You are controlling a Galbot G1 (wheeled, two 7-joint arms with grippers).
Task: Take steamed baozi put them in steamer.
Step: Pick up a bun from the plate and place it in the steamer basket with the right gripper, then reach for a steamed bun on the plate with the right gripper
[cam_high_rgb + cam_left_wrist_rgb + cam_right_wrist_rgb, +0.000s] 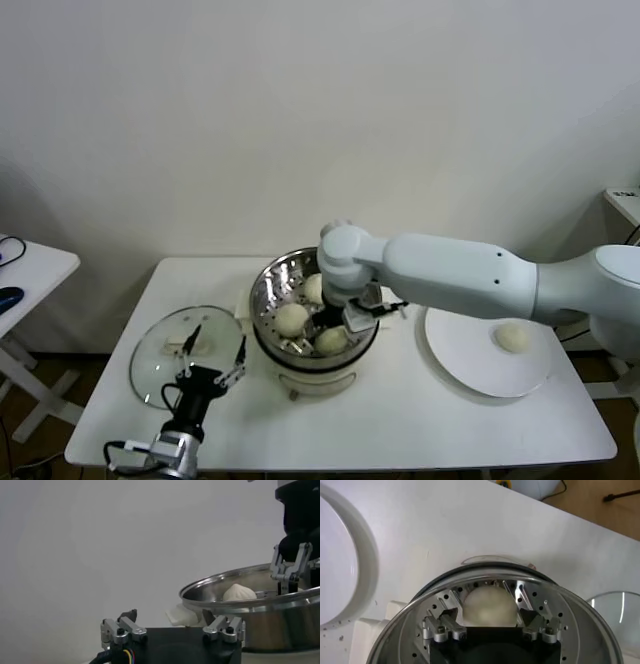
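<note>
Three baozi sit on the perforated tray inside the steamer [268, 300], the steel pot at the middle of the white table [400, 420]: one at the back [314, 288], one toward the robot's left [292, 319], and one at the front [331, 341]. A fourth baozi [514, 337] lies on the white plate [470, 365], just beside the steamer on the robot's right.

The right gripper [490, 620] is down inside the steamer, directly over the front baozi. Its fingers [449, 619] are spread, one on each side of the bun, which rests on the tray; the bun looks released.

The left gripper [215, 350] waits with fingers apart at the front left of the table, over a glass lid [160, 365].

The step in hand appears to be setting down the third bun. Next, the right arm would need to rise clear of the rim, then swing over to the plate for the last bun.
</note>
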